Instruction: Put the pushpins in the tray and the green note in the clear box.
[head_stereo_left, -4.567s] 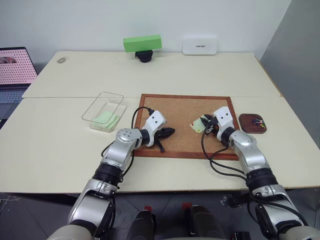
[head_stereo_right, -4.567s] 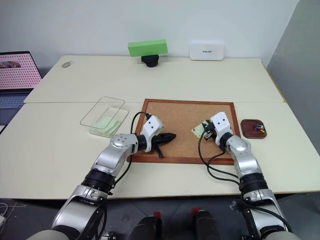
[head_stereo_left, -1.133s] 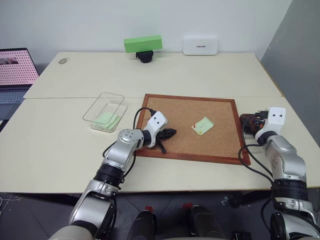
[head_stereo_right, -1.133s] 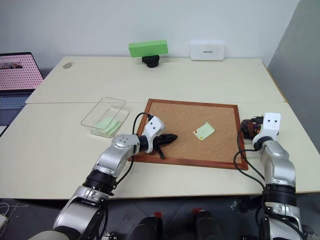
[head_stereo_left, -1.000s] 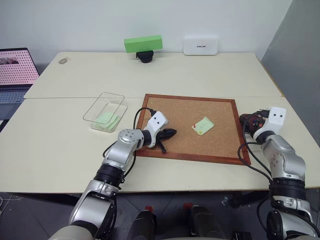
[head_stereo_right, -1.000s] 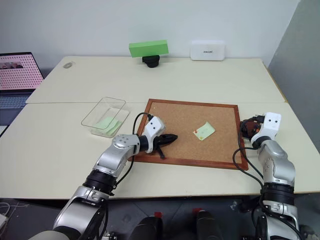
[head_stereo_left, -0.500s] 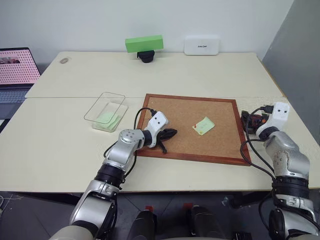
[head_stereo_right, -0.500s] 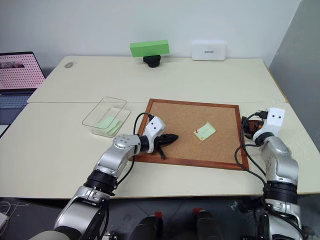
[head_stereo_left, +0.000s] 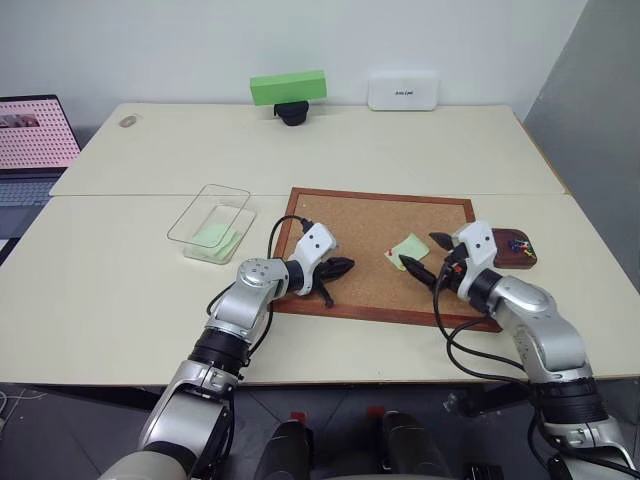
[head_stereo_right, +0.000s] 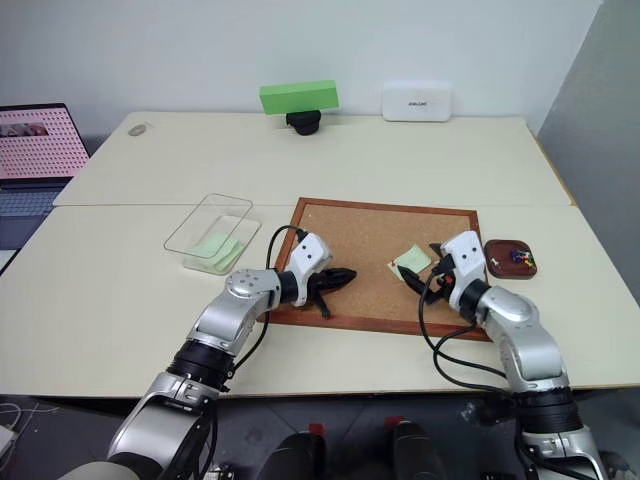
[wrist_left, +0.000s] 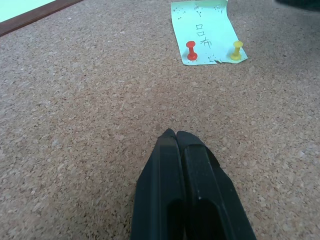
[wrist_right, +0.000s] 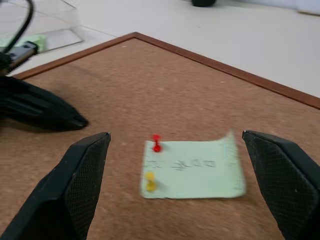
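Observation:
The green note lies on the corkboard, held by a red pushpin and a yellow pushpin along one edge. My right gripper hovers at the right edge of the note, open, its fingers spread wider than the note. The left gripper rests shut on the cork, left of the note, holding nothing. The tray, dark brown, sits off the board's right edge with several coloured pins inside. The clear box stands left of the board with pale green paper in it.
A bright green block on a black stand and a white device sit at the table's far edge. A laptop is at the far left. The corkboard has a raised wooden frame.
My right arm has swung left from over the tray to the note on the corkboard, gripper now open. The left arm has not moved.

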